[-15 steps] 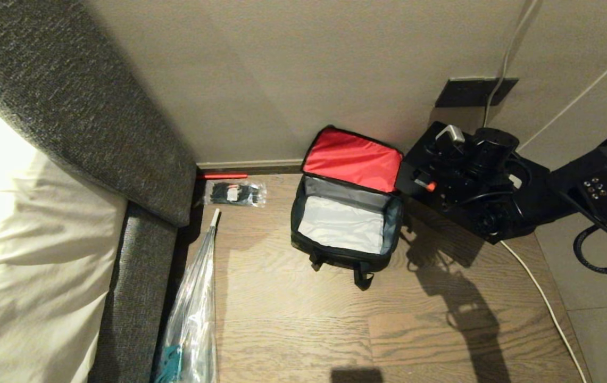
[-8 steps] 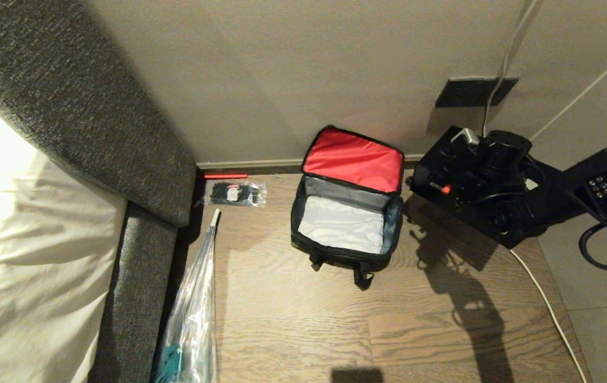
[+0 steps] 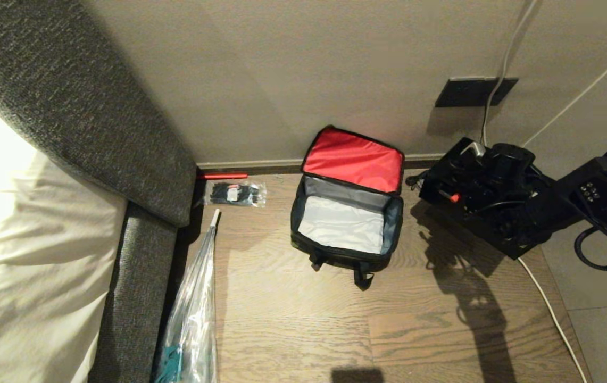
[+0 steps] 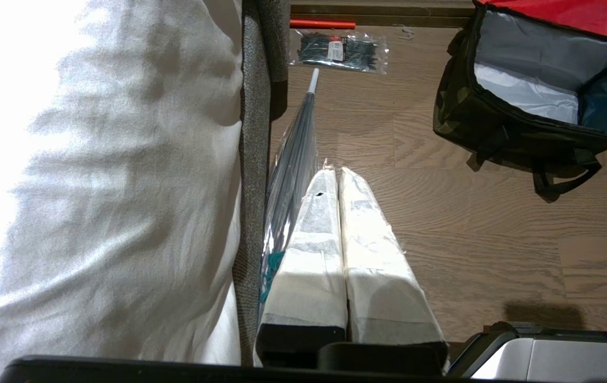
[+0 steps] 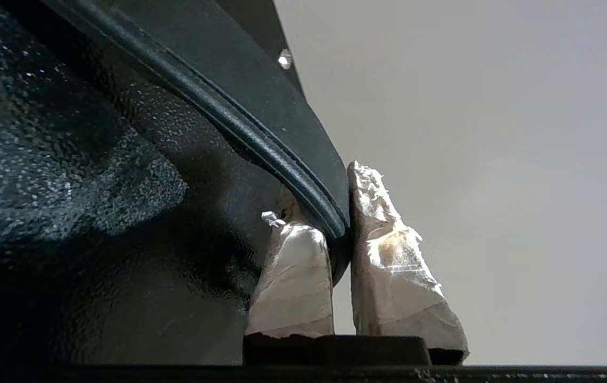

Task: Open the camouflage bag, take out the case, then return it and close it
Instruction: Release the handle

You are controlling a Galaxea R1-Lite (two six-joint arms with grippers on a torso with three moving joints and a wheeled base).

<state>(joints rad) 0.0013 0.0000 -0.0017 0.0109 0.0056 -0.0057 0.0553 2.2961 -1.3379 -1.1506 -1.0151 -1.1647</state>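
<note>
White-wrapped fingers (image 5: 377, 255) of the right gripper (image 5: 341, 234) pinch the black handle (image 5: 260, 138) of the case (image 3: 471, 194), one finger on each side of its ribbed edge, so the case hangs from that narrow grip off to the right of the camouflage bag (image 3: 347, 215), above the floor (image 3: 292, 319) near the wall (image 3: 282, 80). The case looks removed, so the step in hand reads as carrying it clear or setting it down. To do that well, keep the pinch firm and the wrist steady, since a box hung by its handle can swing; lower it flat onto bare floor beside the bag, clear of the white cable (image 3: 548, 303) running along the right.

The case is a black hard box with a pebbled shell and a small red latch (image 3: 453, 198) on its near face. The bag stands open at the foot of the wall, red-lined lid (image 3: 354, 158) leaning back, pale grey interior empty.

The left gripper (image 4: 339, 175) is parked beside the bed (image 4: 96, 159), fingers pressed together around nothing.
</note>
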